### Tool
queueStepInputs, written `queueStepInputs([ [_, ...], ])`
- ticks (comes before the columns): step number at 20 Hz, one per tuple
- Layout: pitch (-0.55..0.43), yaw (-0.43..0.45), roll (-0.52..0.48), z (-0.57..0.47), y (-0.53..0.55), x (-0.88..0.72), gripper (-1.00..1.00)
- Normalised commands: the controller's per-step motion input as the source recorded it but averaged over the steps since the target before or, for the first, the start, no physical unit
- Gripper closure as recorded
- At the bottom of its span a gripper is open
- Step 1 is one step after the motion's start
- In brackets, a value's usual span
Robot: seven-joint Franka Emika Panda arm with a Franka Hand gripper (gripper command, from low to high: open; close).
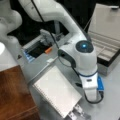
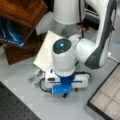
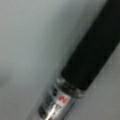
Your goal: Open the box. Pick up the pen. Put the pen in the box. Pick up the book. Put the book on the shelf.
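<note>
Your gripper (image 1: 89,87) sits low on the grey tabletop (image 2: 22,85) at the off-white flat book's (image 1: 56,91) corner; whether its fingers are apart, I cannot tell. The reddish-brown wooden shelf (image 1: 13,96) stands beside it.

- Book (image 1: 57,91): off-white, plain.
- Shelf (image 1: 13,96): reddish-brown wood.
- Box (image 1: 105,37): black rim, pale inside.
- Pen (image 3: 85,62): black, silvery section (small red mark).
- Arm (image 2: 63,57): white, blue light.

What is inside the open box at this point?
The box stands open; in both front views its pale compartments look empty, no pen showing. The arm covers part of the tray, so that part cannot be checked.
</note>
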Motion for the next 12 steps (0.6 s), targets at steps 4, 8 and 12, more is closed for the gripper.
queueStepInputs([
  [4, 0.032, -0.084, -0.086, -0.05, 0.11, 0.04, 1.0],
  [8, 0.072, -0.052, -0.119, -0.05, 0.09, -0.05, 1.0],
  [12, 0.067, -0.002, -0.182, -0.06, 0.08, -0.13, 1.0],
])
